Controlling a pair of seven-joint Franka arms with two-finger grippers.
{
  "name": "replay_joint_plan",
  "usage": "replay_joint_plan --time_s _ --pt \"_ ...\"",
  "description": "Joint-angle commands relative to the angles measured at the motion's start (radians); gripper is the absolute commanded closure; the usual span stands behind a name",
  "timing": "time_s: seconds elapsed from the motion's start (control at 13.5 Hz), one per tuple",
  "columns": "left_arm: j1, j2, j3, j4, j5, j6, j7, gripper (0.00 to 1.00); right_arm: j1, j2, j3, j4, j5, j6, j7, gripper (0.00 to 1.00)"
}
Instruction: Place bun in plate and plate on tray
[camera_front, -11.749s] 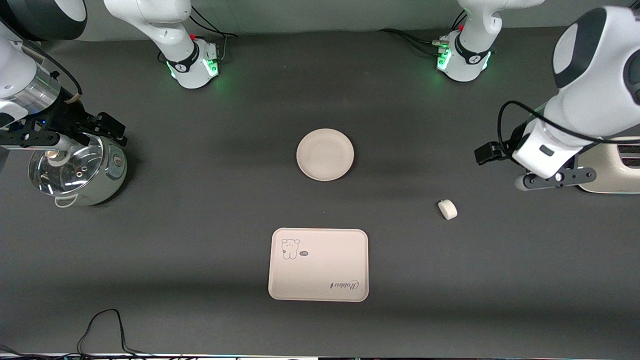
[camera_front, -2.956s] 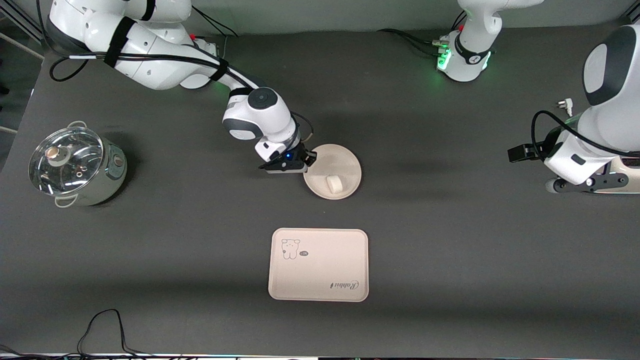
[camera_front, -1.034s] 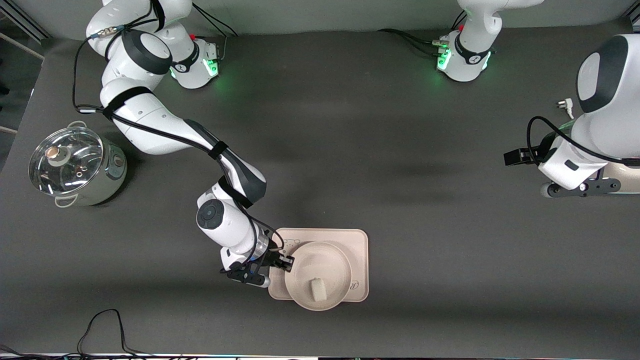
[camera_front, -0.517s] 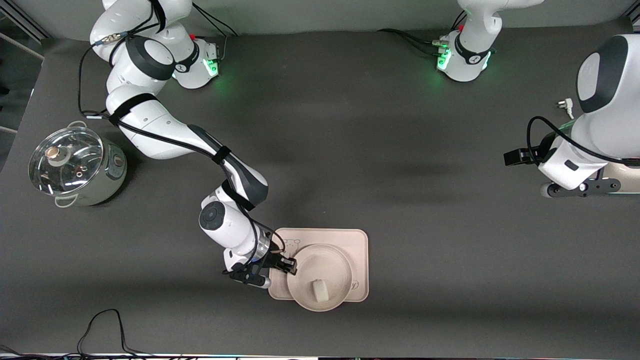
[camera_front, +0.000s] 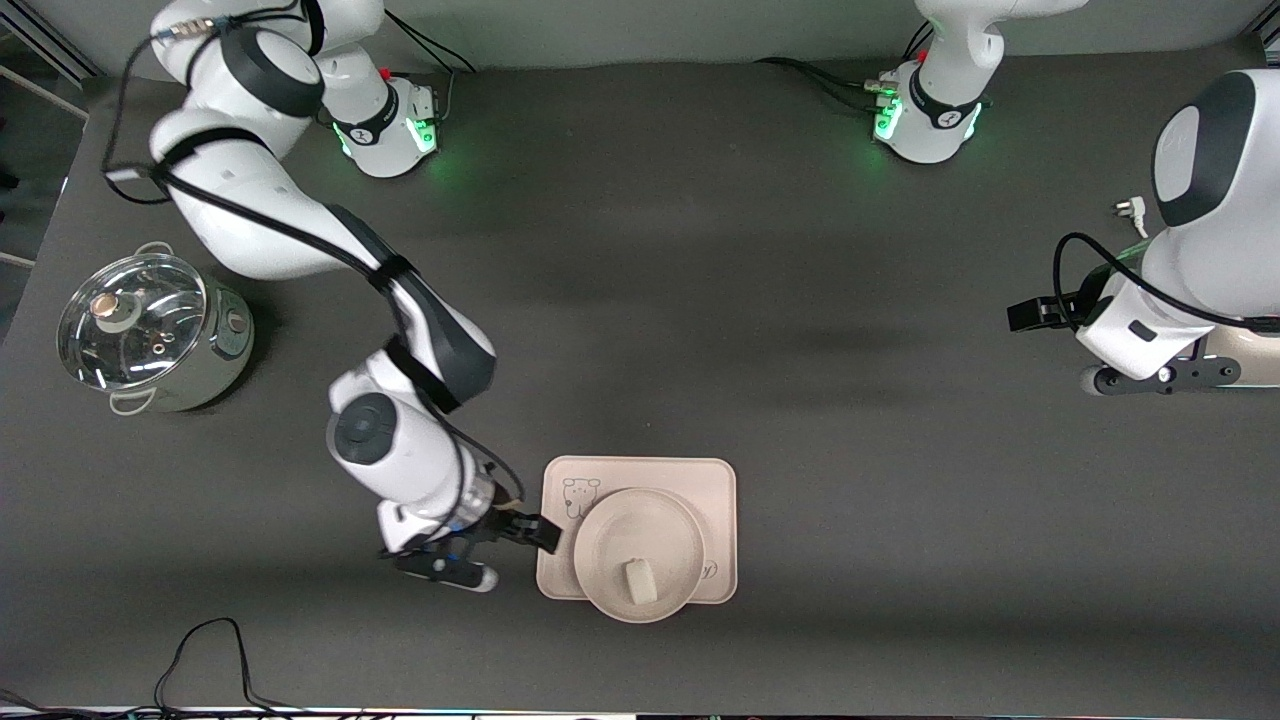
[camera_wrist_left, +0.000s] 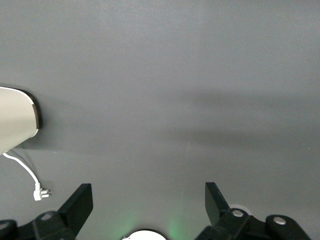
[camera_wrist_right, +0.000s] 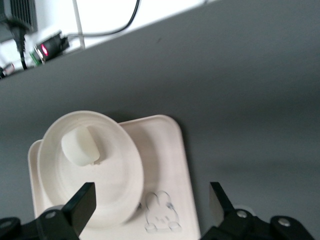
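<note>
- Where the matte dark-grey worktop (camera_front: 800, 400) lies nearest the front camera, one cream-pink rectangular tray (camera_front: 720, 485) with rounded corners carries one round, shallow beige plate (camera_front: 600, 530), whose rim overhangs the tray's near edge.
- One small white bun (camera_front: 638, 580), a stubby rounded lump, sits in the plate.
- Just beside the tray, toward the right arm's end, the right gripper (camera_front: 505, 550) hangs over bare worktop, fingers spread, holding nothing.
- Farther off stands one shiny pot (camera_front: 150, 335) with a glass lid.
- At the left arm's end, the left gripper (camera_wrist_left: 149, 210) waits with fingers spread.
</note>
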Motion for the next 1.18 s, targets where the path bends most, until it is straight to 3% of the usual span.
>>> replay_joint_plan --time_s 0.0,0.15,0.37,0.44,0.59,0.89,1.11 --pt "-0.011 -0.007 0.006 -0.004 0.003 -0.008 -0.001 0.00 -0.068 -0.239 -0.070 -0.160 0.139 -0.112 -0.139 0.00" --pt "-0.011 -0.018 0.006 -0.010 0.003 -0.006 -0.002 0.00 -0.064 -0.390 -0.173 -0.235 0.273 -0.172 -0.212 0.00" --pt "-0.005 -0.069 0.007 -0.056 -0.004 0.011 -0.002 0.00 -0.059 -0.697 -0.386 -0.481 0.478 -0.186 -0.452 0.00" --pt "-0.005 -0.090 0.007 -0.074 -0.008 0.017 -0.002 0.00 -0.056 -0.789 -0.448 -0.555 0.524 -0.203 -0.535 0.00" --pt "-0.003 -0.141 0.007 -0.125 -0.011 0.063 -0.002 0.00 -0.053 -0.918 -0.528 -0.637 0.534 -0.272 -0.597 0.00" --pt "0.040 -0.204 0.015 -0.175 -0.055 0.120 0.013 0.00 -0.088 -1.043 -0.539 -0.645 0.526 -0.462 -0.600 0.00" --pt "0.071 -0.199 0.018 -0.159 -0.070 0.133 0.045 0.00 -0.090 -1.051 -0.537 -0.680 0.526 -0.481 -0.600 0.00"
